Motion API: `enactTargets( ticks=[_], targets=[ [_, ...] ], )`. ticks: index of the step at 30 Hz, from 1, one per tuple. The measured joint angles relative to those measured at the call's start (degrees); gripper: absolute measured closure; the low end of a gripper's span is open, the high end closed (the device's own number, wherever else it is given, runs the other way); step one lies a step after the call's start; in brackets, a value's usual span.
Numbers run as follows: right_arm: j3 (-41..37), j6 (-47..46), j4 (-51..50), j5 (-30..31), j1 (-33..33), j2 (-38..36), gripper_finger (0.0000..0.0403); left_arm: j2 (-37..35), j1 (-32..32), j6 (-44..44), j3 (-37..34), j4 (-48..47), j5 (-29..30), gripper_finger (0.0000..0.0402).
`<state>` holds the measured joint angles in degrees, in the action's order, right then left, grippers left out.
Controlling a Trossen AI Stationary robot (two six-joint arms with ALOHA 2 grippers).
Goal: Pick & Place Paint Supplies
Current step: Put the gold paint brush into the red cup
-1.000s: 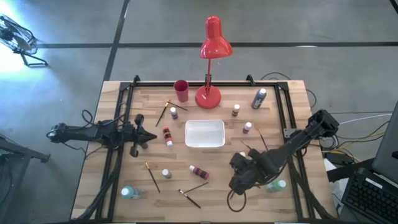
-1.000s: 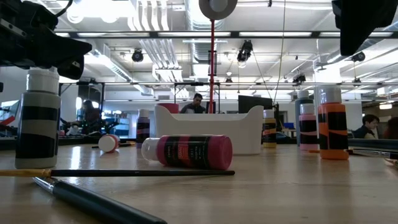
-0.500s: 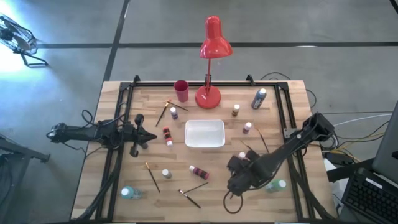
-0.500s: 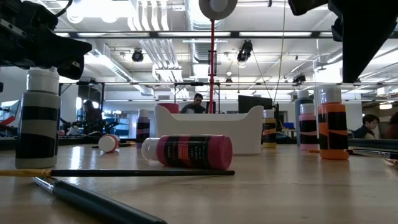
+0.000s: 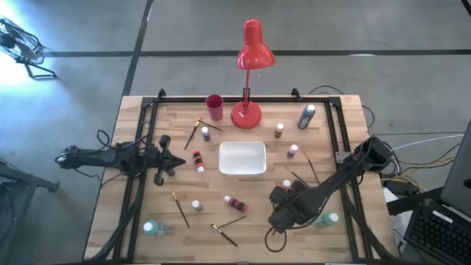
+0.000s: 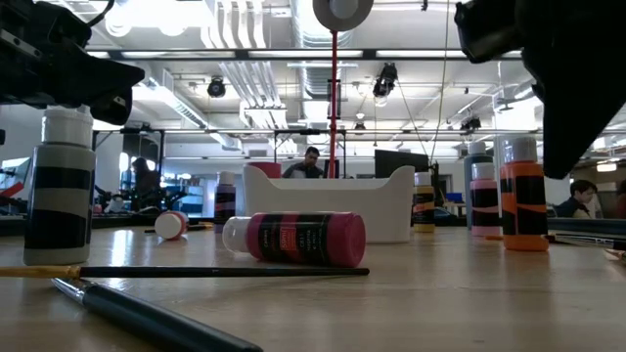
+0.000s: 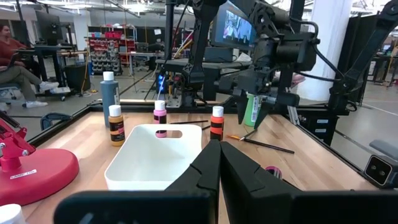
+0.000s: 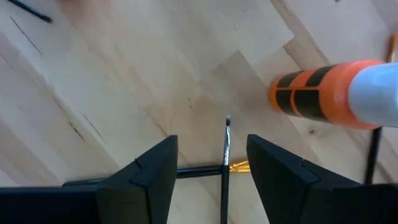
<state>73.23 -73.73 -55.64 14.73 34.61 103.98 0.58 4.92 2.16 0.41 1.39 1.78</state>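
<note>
White rectangular tray (image 5: 242, 158) sits mid-table on the wooden slatted table (image 5: 132, 213), red desk lamp (image 5: 247, 110) and red cup (image 5: 214, 107) behind it, pink paint bottle (image 5: 235, 202) lying before it.

Red desk lamp (image 5: 251, 66), red cup (image 5: 214, 107) beside its base, white tray (image 5: 242, 158) mid-table.

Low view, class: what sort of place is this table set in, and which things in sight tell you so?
Most likely an open-plan robotics lab or workshop. Beyond the wooden table run exposed ceiling ducts and strip lights; a person sits at a monitor, and the left wrist view shows stocked shelving.
</note>
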Motion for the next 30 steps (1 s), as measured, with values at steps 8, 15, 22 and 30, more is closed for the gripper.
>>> enactTargets(
  ticks=[8,15,22,30],
  targets=[
    [-4.9,-1.9,4.5,-0.5,0.7,-0.1,0.0229,0.0,0.0,0.0,0.0,0.0,0.0,0.0392],
    [-9.6,-5.2,8.9,0.5,0.6,-0.1,0.0229,0.0,0.0,0.0,0.0,0.0,0.0,0.0392],
    [-14.0,-7.6,14.4,0.7,0.6,-0.1,0.0207,0.0,0.0,0.0,0.0,0.0,0.0,0.0392],
    [-15.0,-9.0,15.1,2.5,0.7,-0.3,0.0227,0.0,0.0,0.0,0.0,0.0,0.0,0.0392]
  ],
)
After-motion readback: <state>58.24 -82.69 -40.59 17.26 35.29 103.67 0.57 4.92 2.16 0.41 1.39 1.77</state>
